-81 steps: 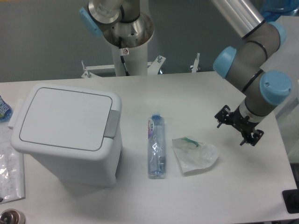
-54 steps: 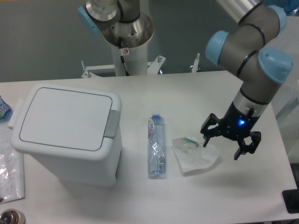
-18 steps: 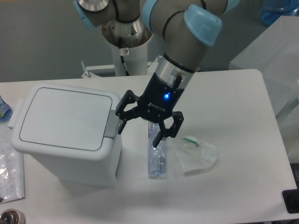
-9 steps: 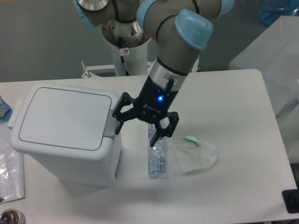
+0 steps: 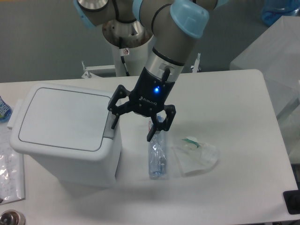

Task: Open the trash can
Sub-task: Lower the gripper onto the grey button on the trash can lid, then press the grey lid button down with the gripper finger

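Observation:
The trash can (image 5: 65, 133) is a big white boxy bin at the left of the table. Its flat lid (image 5: 61, 117) lies shut and its grey push-tab (image 5: 110, 126) faces right. My gripper (image 5: 134, 125) hangs open just right of the can. Its left finger (image 5: 114, 117) is at the grey tab; I cannot tell whether it touches. Its right finger (image 5: 155, 127) is above the clear bottle. It holds nothing.
A slim clear plastic bottle (image 5: 157, 152) lies on the table right of the can. A crumpled clear bag (image 5: 197, 152) lies right of it. A clear plastic packet and a blue item (image 5: 3, 110) sit at the left edge. The robot base (image 5: 126, 42) stands behind.
The arm swung from the table's right side over the bag and bottle to the can. In the last half second the gripper moved a little left, to the grey tab.

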`<state>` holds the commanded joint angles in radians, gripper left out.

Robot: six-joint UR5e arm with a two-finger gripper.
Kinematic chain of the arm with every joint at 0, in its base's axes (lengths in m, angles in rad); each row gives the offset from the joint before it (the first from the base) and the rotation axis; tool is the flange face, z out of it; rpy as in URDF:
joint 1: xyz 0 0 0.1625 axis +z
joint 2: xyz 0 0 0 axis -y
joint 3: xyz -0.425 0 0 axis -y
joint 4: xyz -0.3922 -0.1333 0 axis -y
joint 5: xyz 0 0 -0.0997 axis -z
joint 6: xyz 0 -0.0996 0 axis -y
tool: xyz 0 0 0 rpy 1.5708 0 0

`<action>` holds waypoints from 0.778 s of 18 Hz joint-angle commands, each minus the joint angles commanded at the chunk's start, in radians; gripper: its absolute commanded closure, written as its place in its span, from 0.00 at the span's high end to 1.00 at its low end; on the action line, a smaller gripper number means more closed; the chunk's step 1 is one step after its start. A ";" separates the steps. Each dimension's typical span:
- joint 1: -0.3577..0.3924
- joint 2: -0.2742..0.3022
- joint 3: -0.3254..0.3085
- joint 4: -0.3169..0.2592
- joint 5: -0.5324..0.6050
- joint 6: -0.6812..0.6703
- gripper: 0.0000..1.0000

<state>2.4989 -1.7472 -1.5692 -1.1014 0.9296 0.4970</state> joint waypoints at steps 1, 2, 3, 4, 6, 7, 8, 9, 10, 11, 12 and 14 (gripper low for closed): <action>-0.008 0.000 -0.011 0.003 0.002 0.006 1.00; -0.009 0.000 -0.018 0.008 0.003 0.006 1.00; -0.009 0.000 -0.020 0.009 0.005 0.008 1.00; -0.009 0.000 -0.020 0.009 0.005 0.008 1.00; -0.009 -0.002 -0.019 0.009 0.005 0.008 1.00; -0.009 -0.002 -0.017 0.011 0.005 0.009 1.00; -0.009 -0.002 -0.017 0.009 0.005 0.009 1.00; -0.009 -0.002 -0.015 0.009 0.005 0.009 1.00; -0.009 -0.002 -0.017 0.012 0.005 0.008 1.00; -0.009 -0.002 -0.018 0.014 0.005 0.008 1.00; -0.009 0.000 -0.017 0.012 0.005 0.006 1.00; -0.009 0.000 -0.015 0.012 0.005 0.005 1.00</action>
<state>2.4897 -1.7472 -1.5846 -1.0891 0.9342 0.5016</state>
